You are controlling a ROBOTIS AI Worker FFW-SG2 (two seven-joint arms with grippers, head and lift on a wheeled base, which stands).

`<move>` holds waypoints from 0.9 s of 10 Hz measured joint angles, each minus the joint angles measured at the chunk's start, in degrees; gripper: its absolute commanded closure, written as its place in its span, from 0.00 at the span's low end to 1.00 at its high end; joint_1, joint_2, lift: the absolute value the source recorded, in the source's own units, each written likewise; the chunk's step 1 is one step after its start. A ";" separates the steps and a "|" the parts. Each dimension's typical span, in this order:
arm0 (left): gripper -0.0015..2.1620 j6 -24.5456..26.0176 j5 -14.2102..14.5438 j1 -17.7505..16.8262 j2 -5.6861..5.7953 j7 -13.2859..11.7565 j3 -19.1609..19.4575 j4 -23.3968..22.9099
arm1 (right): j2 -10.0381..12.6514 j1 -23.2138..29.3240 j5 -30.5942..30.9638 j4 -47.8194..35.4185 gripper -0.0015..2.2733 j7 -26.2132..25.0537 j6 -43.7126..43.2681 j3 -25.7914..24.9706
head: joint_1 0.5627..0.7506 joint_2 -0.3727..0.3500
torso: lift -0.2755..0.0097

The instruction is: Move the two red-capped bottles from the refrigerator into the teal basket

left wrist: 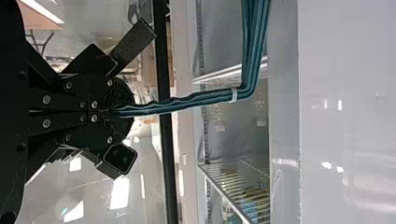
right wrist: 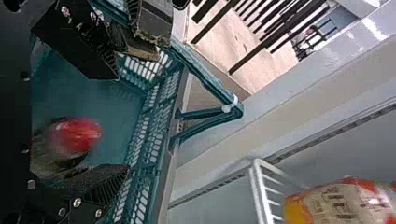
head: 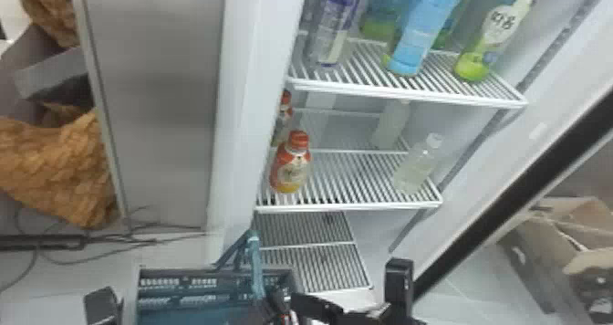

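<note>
And here's the refrigerator (head: 255, 68), the biggest thing on show, its wire shelves stocked with drinks! Over on the right, beyond the black door edge, a cardboard box (head: 574, 237) sits open. Down low in front of the refrigerator, it's the teal basket (head: 182, 270), its handle (head: 255, 264) raised.

Look at the left end effector (head: 272, 303), fingers closed together right on that handle! Across to the right end effector (head: 314, 303): fingers well parted over the basket, and there between them a red-capped bottle (right wrist: 77, 135), blurred, apparently clear of the upper finger in the right wrist view; whether it touches the lower one, I cannot tell.

Up on the top shelf stands a tall light-blue bottle (head: 424, 32), a green-bottomed one (head: 495, 32) to its right. On the shelf below, left side, here's an orange bottle with a red cap (head: 292, 164), upright near the front edge, another red-topped bottle (head: 283, 112) partly hidden behind it, and a pale clear bottle (head: 416, 166) at the right end.
</note>
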 measured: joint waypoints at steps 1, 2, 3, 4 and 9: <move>0.53 0.00 0.01 0.00 0.00 -0.01 0.00 -0.02 | 0.15 0.10 1.14 0.00 0.10 0.28 -3.01 -0.22 | 0.70 0.03 | 0.17; 0.53 0.04 -0.04 0.08 0.03 0.13 -0.01 0.07 | 0.28 0.13 2.20 -0.06 0.10 0.31 -6.03 -0.49 | 0.70 0.03 | 0.17; 0.53 0.03 -0.02 0.07 0.03 -0.08 -0.01 0.07 | 0.43 0.30 3.42 -0.05 0.10 0.44 -8.85 -0.68 | 0.70 0.03 | 0.17; 0.53 0.02 -0.02 0.04 0.02 -0.01 0.00 0.06 | 0.60 0.44 4.73 -0.08 0.10 0.42 -11.93 -0.96 | 0.70 0.03 | 0.17; 0.53 0.01 -0.01 -0.08 -0.08 0.00 -0.12 0.02 | 1.91 1.21 8.25 -0.01 0.10 0.20 -23.64 -3.19 | 0.70 0.03 | 0.17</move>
